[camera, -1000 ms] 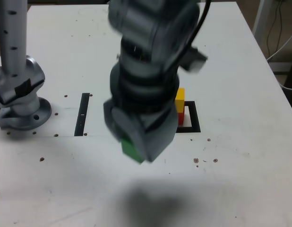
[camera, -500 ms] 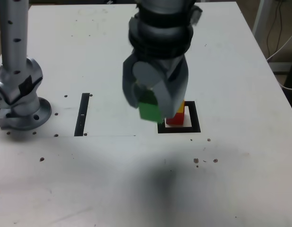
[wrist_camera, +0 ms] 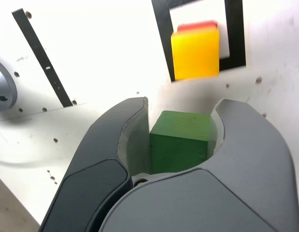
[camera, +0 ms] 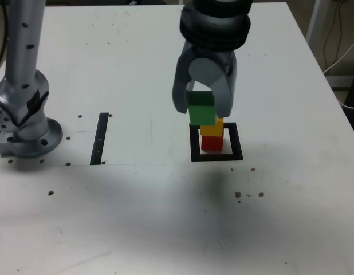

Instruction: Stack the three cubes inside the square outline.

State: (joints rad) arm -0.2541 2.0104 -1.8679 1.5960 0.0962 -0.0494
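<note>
1. Green cube (camera: 201,113) sits squeezed between both sides of your gripper (camera: 202,106), so it cannot drop.
2. You hold it up in the air, near the top of the yellow cube (camera: 212,128).
3. Yellow rests on the red cube (camera: 211,142), inside the square outline (camera: 194,143) on the table (camera: 280,217).
4. Green looks a bit off to one side, so line it up first.
</note>
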